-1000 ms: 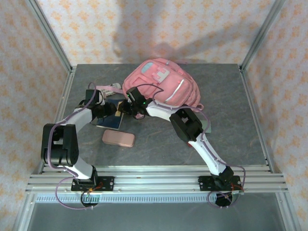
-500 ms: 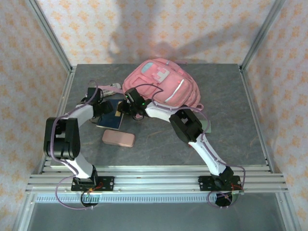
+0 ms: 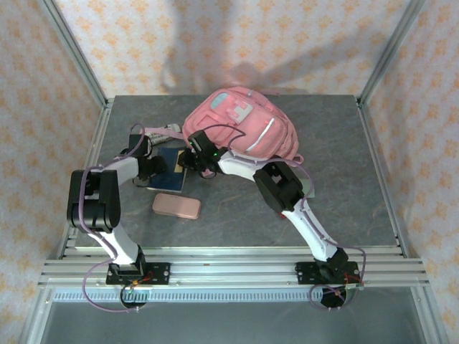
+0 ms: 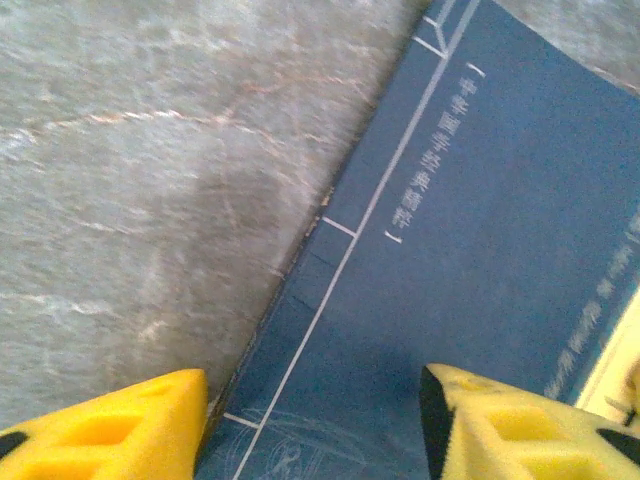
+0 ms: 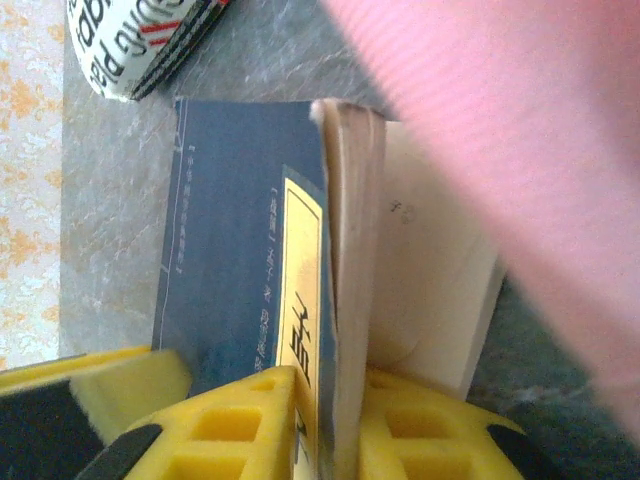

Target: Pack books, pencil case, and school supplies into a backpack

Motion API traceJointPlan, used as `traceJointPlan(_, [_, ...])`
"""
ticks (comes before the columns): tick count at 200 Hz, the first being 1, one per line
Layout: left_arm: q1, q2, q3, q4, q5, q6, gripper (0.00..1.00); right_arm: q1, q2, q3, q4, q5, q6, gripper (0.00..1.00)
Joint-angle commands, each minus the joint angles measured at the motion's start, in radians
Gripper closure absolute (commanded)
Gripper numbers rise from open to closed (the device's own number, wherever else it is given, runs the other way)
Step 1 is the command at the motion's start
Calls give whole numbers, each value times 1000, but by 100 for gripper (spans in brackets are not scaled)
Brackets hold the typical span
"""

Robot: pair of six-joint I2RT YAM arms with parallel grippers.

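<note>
**Left jaws wide over navy book; right jaws clamping navy book**

The left gripper [image 4: 315,430] is sitting at the left side of the table [image 3: 344,186]. Its jaws are standing wide with nothing gripped between them. One finger is hanging over bare table and the other over the navy book [image 4: 480,250], so the jaws are straddling the book's left edge. Whether they are touching it cannot be told.

The navy book is lying flat with its cover up, just left of the backpack. Its yellow label [image 5: 300,300] is running along its right side. A white printed item [image 5: 130,45] is lying just beyond the book's far left corner. The pencil case [image 3: 176,206] is lying on the table just near of the book, apart from both grippers.

The right gripper [image 5: 345,430] is sitting at the navy book's right side. Its jaws are standing narrow and pinching the right edge of the navy book [image 5: 350,250]. The book's brownish page edge is in view between them, with a pale face showing on its right.

The backpack [image 3: 240,125] is lying at the far middle of the table. Its pink fabric is showing directly right of the navy book.
</note>
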Motion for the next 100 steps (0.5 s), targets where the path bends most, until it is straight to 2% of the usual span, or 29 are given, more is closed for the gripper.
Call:
traceJointPlan(1, [-26, -73, -14, 62, 241, -19, 48, 6, 68, -33, -148, 40, -9, 81])
traceJointPlan(59, [-25, -141, -36, 135, 297, -74, 50, 7, 77, -35, -142, 35, 2, 81])
traceJointPlan(81, [-25, -120, -45, 142, 312, -81, 56, 7, 72, -41, -141, 38, 3, 81])
traceJointPlan(90, [-25, -114, -52, 145, 318, -82, 64, 6, 71, -42, -141, 40, 2, 81])
traceJointPlan(100, [-25, -113, -59, 147, 321, -82, 68, 6, 71, -43, -140, 41, 2, 81])
